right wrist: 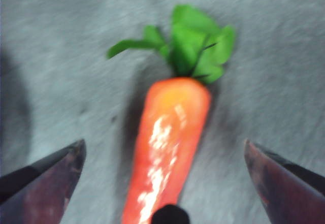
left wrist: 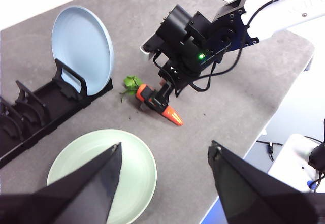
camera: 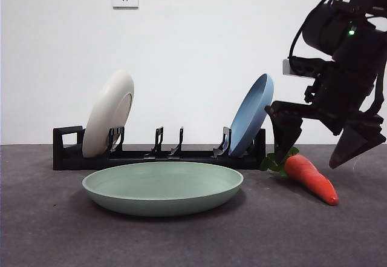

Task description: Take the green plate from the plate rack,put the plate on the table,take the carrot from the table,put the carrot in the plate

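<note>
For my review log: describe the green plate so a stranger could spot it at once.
Start at the long black plate rack along the back of the dark grey table. Directly before it lies the pale sage-green round shallow plate, flat and empty. The cream-white plate and blue plate stand on edge in the rack.

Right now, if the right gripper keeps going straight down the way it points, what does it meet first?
Most likely the carrot: the right gripper is open, jaws either side of its body. Beneath lies the table. How much gap remains is unclear.

We see the right gripper (left wrist: 158, 101) astride the carrot (left wrist: 161, 107), the green plate (left wrist: 104, 173) flat beside the rack (left wrist: 35, 117), and our own jaws apart.
</note>
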Tool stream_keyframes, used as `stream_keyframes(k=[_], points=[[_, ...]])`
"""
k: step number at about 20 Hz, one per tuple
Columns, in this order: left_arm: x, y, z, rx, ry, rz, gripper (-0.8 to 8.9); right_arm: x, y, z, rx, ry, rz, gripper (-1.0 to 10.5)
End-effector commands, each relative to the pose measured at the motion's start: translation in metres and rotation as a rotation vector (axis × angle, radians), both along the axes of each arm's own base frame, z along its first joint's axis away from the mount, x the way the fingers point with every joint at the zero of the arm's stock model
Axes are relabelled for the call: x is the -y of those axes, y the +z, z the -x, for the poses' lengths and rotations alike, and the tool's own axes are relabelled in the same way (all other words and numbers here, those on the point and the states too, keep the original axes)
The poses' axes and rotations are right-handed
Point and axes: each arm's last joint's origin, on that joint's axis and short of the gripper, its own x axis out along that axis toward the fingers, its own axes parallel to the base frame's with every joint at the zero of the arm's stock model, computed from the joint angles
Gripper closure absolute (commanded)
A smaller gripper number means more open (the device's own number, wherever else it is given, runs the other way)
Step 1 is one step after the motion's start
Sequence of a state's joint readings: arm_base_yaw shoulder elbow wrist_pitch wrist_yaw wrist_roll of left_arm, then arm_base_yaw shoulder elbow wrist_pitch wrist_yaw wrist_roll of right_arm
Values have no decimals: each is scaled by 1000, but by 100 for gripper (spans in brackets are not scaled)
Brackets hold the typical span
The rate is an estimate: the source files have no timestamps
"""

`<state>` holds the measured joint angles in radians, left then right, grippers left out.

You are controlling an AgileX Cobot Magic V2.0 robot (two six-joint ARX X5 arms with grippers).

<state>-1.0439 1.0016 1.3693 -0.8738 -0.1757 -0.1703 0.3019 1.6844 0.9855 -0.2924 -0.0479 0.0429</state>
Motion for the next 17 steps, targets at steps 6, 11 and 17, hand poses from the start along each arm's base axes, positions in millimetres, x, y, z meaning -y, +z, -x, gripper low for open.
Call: stream_keyframes(k=[6,11,17], points=[[0,0,0,-9,8,4,526,-4,-16,-5,-28,-12,2,562],[0,0,0,-8,8,3,526,-6,-16,-5,-24,-3,-10,963],[0,0,0,-8,8,2,526,-12,-4,2,-32,-24,-70,963]])
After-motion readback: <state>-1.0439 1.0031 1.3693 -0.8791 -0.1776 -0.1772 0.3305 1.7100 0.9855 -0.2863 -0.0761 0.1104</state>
